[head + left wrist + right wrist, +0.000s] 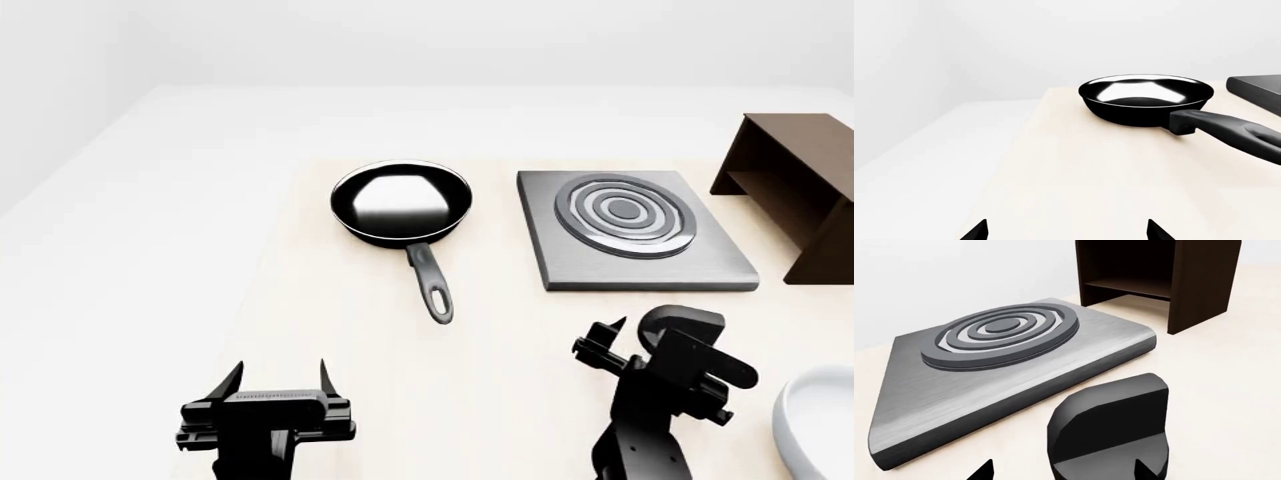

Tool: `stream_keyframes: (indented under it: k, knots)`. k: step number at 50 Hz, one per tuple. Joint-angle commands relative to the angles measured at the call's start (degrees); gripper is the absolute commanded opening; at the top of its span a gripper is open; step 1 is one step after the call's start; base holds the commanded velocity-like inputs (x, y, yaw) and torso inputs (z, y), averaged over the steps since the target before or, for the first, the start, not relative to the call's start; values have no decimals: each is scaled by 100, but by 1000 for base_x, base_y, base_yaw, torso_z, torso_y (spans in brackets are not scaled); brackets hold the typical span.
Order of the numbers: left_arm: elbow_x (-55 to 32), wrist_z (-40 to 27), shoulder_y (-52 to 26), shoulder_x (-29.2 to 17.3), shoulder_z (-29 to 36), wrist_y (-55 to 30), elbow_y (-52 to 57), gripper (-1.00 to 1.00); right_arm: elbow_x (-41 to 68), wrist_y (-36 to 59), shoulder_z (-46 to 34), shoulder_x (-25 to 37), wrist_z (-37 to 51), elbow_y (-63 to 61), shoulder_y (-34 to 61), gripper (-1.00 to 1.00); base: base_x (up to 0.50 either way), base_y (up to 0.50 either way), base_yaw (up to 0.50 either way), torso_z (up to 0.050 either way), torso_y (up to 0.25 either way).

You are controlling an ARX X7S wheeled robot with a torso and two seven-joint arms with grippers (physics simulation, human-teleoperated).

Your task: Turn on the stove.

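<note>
Stove (634, 232) sits flat on the light wood table (507, 340), between the black frying pan (400, 205) and the dark brown shelf (790, 190). Ring coils clear in head view. In the right wrist view a rounded black block (1111, 432), just in front of the stove's near edge, hides part of the table; can't tell if it's the knob. Right gripper (605, 338) near that edge, jaw gap not readable. Left gripper (280, 378) fingers apart, empty, over bare table. White dish (817, 420) cut off at frame edge.
</note>
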Motion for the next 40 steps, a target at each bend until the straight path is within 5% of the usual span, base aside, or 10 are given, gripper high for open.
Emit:
stream_keyframes:
  k: [1,6,10,12,17,19,40]
  knots:
    - [-13,119,38,59,-79,66,35,100,211,890,-84,-101,-106,-2019,-823,100,0,0,0,0,0]
    - [-23,114,40,52,-73,70,39,100,215,1599,-257,127,35,-4251,-1597,100,0,0,0,0,0]
    - [-27,105,37,47,-60,57,47,100,246,1059,-143,394,-85,-6814,-3106,100,0,0,0,0,0]
    - [-29,100,42,44,-58,66,51,100,391,389,35,423,-263,-7711,-3984,100,0,0,0,0,0]
    - [-38,100,39,37,-49,88,36,100,1276,-3500,737,-195,-1615,-8821,-7134,100,0,0,0,0,0]
    - [-40,101,35,33,-42,94,30,100,1616,-4339,922,-384,-1879,-8607,-7140,100,0,0,0,0,0]
    - [-77,79,21,2,-8,146,-18,100,1123,-4237,547,-157,-1545,-8045,-7011,100,0,0,0,0,0]
